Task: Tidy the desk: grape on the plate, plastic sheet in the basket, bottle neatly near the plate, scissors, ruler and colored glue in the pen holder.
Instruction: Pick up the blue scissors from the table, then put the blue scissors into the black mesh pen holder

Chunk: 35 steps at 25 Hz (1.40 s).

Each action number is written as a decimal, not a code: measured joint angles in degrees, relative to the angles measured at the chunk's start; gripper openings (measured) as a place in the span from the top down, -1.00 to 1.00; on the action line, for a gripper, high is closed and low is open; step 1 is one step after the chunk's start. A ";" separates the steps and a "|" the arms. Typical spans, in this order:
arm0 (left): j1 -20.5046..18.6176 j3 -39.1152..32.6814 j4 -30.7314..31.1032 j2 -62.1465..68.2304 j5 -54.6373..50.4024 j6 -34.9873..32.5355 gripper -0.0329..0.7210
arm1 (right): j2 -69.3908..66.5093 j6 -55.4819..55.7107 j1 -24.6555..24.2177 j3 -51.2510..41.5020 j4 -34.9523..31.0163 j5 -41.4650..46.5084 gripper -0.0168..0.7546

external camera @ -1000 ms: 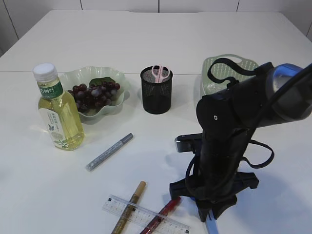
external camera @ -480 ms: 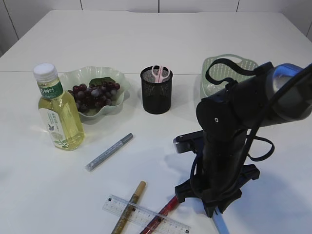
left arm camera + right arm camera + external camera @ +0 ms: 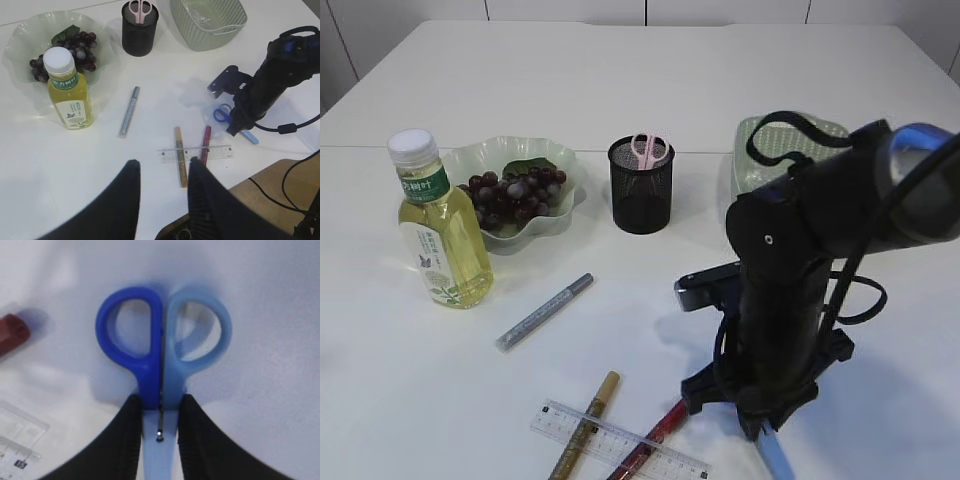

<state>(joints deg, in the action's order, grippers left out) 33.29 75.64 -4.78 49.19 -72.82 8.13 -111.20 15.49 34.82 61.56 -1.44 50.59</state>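
Right gripper [image 3: 159, 415] clamps blue scissors [image 3: 162, 347] near the pivot; tilted lift risks slipping; left gripper [image 3: 162, 190] open, empty.

Blue scissors [image 3: 775, 462] mostly hidden under the right arm at 5 o'clock, blades cut off by the lower edge, bottle [image 3: 70, 92] label print too small to read

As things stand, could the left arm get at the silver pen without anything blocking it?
Probably yes. The silver pen lies alone on bare table, apart from the bottle and ruler, and the left end effector hangs open above with nothing between.
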 joint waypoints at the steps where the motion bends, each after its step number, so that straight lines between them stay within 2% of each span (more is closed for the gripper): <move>1: 0.00 0.00 0.00 0.00 0.00 0.00 0.28 | 0.79 -0.11 0.00 0.00 0.23 -0.45 0.42; 11: 0.00 0.00 0.00 0.00 0.00 0.00 0.28 | 6.27 -0.19 0.00 0.00 1.44 -4.96 0.42; 19: 0.00 0.00 0.00 0.00 0.00 0.00 0.28 | 11.81 -0.34 0.00 0.00 5.04 -11.28 0.42; 35: 0.00 0.00 -0.94 0.00 0.00 0.00 0.28 | 16.64 -0.33 -0.13 -0.11 16.39 -32.83 0.42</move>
<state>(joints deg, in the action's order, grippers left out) 33.29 75.64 -5.72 49.19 -72.82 8.13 -94.55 15.16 34.69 61.45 14.95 17.75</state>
